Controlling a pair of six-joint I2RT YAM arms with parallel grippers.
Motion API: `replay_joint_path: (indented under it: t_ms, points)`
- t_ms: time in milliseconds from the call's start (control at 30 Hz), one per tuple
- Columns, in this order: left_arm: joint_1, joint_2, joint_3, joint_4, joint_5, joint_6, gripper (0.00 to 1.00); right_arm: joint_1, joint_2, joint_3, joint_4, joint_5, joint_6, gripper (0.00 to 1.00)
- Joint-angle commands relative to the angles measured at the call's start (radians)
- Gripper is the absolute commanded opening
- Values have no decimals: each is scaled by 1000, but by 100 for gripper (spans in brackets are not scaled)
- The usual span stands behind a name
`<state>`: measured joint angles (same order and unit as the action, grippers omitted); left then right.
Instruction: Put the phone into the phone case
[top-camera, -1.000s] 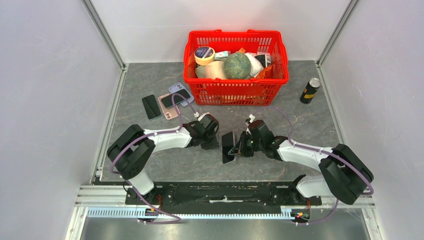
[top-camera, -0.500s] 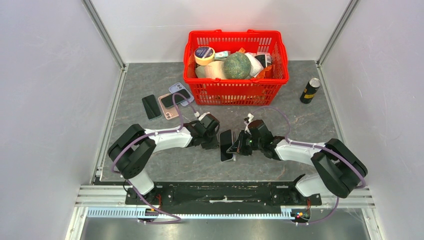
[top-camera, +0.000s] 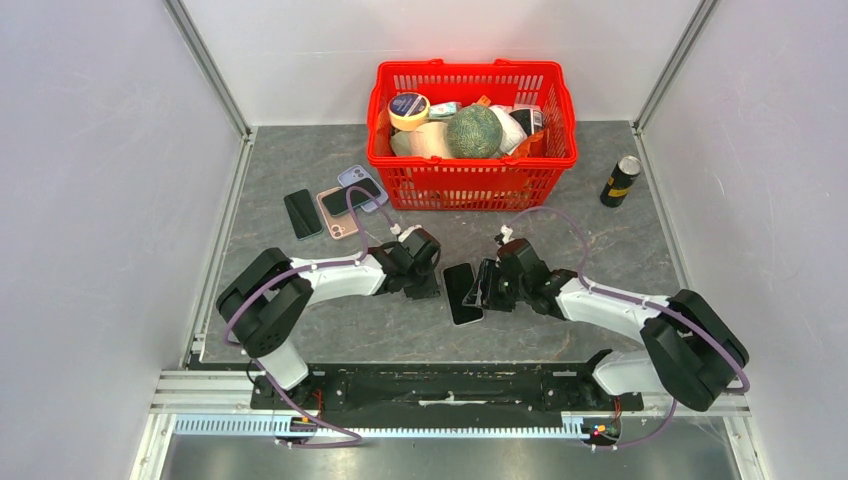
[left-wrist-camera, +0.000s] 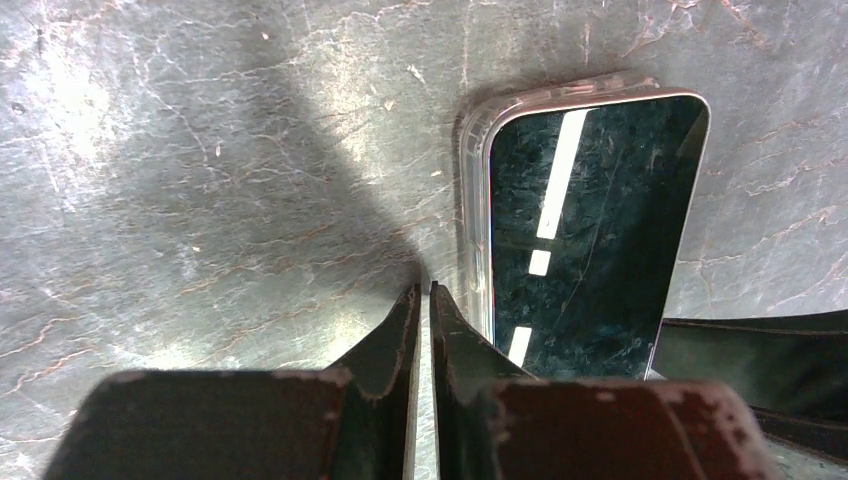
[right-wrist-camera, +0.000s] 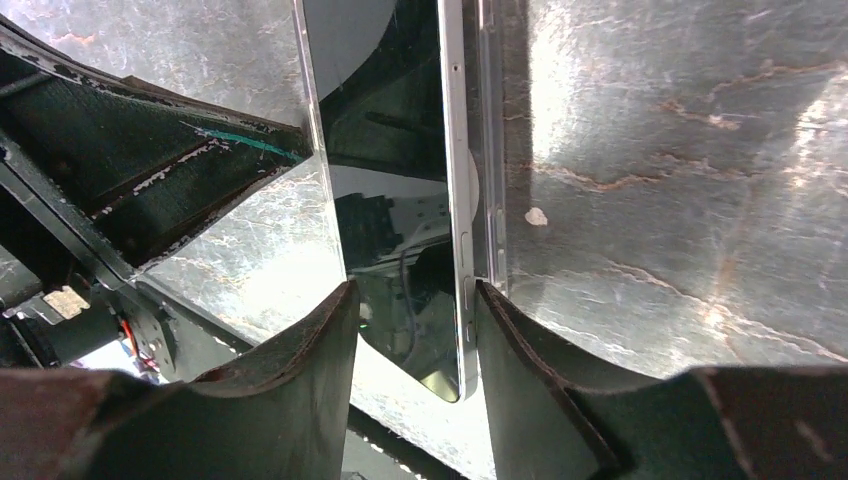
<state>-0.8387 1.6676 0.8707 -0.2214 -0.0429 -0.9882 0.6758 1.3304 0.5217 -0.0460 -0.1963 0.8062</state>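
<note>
The phone (top-camera: 462, 293) lies flat on the gray table (top-camera: 340, 325), in the middle, between the two arms. A clear phone case (left-wrist-camera: 474, 190) hugs its left edge (only the see-through rim shows). The left gripper (left-wrist-camera: 424, 297) has its fingers close together, tips down just left of the case. The right gripper (right-wrist-camera: 412, 295) sits at the phone's right side, its fingers apart.
</note>
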Motion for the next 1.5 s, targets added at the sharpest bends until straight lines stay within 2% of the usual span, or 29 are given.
replay_joint_path:
  t_ms: [0,167,367,733,900,1133,1467]
  points:
    - [-8,6,19,16,-2,-25,12,-2,-39,79,-122,50,-57,54]
    - [-20,-3,12,16,-3,-30,11,-3,-53,109,-192,75,-73,57]
    - [-55,-6,6,20,-3,-49,11,-3,-54,116,-242,110,-94,56]
    - [-106,9,11,31,-7,-78,10,5,-60,89,-240,70,-109,45]
    - [-108,15,16,31,-6,-78,9,16,-40,89,-231,70,-111,43]
    - [-107,19,22,32,-3,-76,9,68,0,104,-215,89,-98,37]
    - [-108,31,36,30,5,-69,9,169,71,121,-241,216,-90,38]
